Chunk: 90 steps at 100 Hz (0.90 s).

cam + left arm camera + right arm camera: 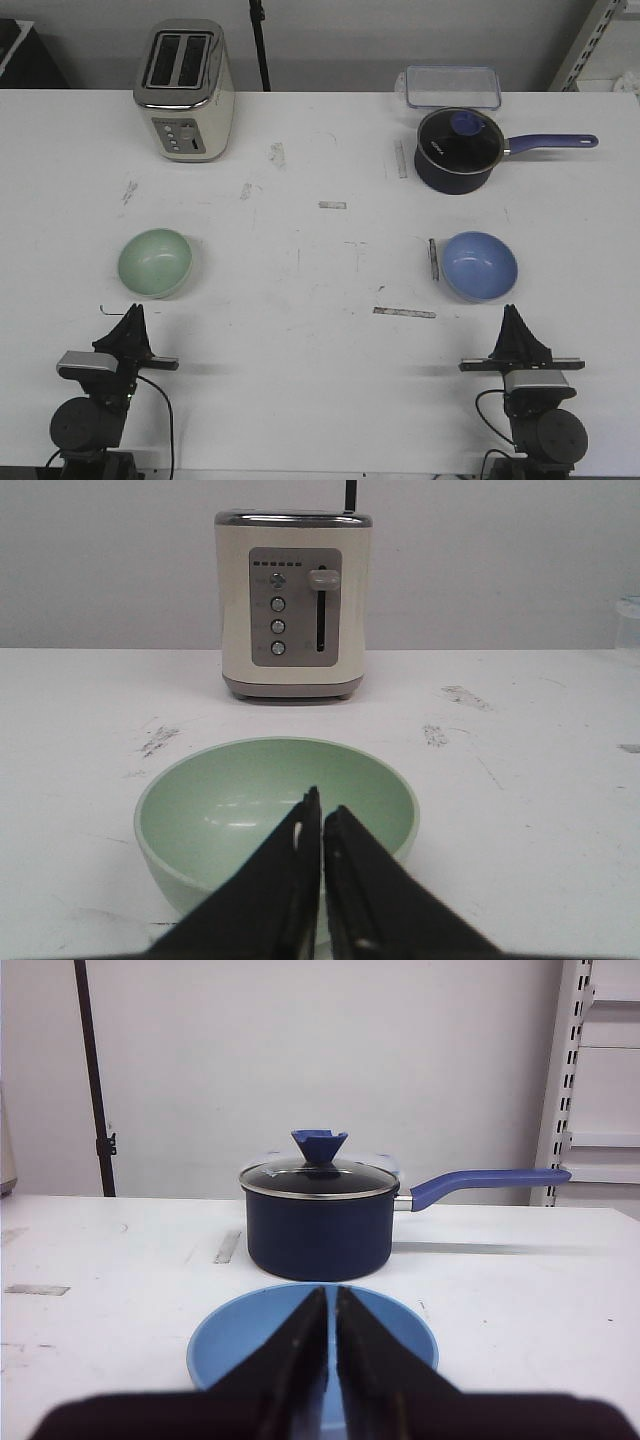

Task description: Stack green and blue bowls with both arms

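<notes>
Green bowl (155, 263), blue bowl (480, 265) — well apart.

On the white, scuffed counter (300, 300) a cream toaster (185, 90) with a chrome top stands at the far left, while at the far right a clear plastic box (452, 86) lies just behind a lidded dark blue saucepan (458, 150) whose purple handle (552, 143) points right.
</notes>
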### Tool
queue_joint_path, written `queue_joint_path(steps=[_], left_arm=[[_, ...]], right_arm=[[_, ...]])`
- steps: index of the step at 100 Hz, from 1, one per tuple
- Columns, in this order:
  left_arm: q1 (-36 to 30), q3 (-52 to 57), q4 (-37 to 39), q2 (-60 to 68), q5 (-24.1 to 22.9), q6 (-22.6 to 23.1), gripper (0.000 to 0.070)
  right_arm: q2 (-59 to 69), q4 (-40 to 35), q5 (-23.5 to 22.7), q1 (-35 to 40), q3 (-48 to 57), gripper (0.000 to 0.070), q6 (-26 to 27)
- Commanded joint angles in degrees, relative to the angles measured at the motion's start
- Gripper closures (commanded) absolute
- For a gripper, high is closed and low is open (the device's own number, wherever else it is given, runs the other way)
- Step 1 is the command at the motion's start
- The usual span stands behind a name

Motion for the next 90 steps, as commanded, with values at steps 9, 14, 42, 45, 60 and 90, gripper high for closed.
queue_joint_path(steps=[9,14,42,45,60,90], left_arm=[[0.1,-1.3,0.7,-0.1,0.0,0.2,0.0698],[0.1,-1.3,0.7,-0.1,0.0,0.2,0.0698],[0.1,-1.3,0.7,-0.1,0.0,0.2,0.0698],[0.1,-1.3,0.7,-0.1,0.0,0.2,0.0699],[0.1,-1.3,0.7,-0.1,0.0,0.2,0.0698],[0.1,-1.3,0.7,-0.1,0.0,0.2,0.0698]], right_arm=[[0.0,0.7,0.0,0.0,-0.1,0.0691,0.3],[0.0,0.7,0.1,0.0,-0.1,0.0691,0.3],[0.0,-0.7,0.1,0.0,1.4,0.0691,-0.4],[0.0,-1.4,0.1,0.0,2.0,0.0691,-0.7],[2.2,-4.4,0.2,0.0,6.1,0.0691,-4.1],[19.4,-8.8,0.5,0.0,18.4,0.0691,-4.5]])
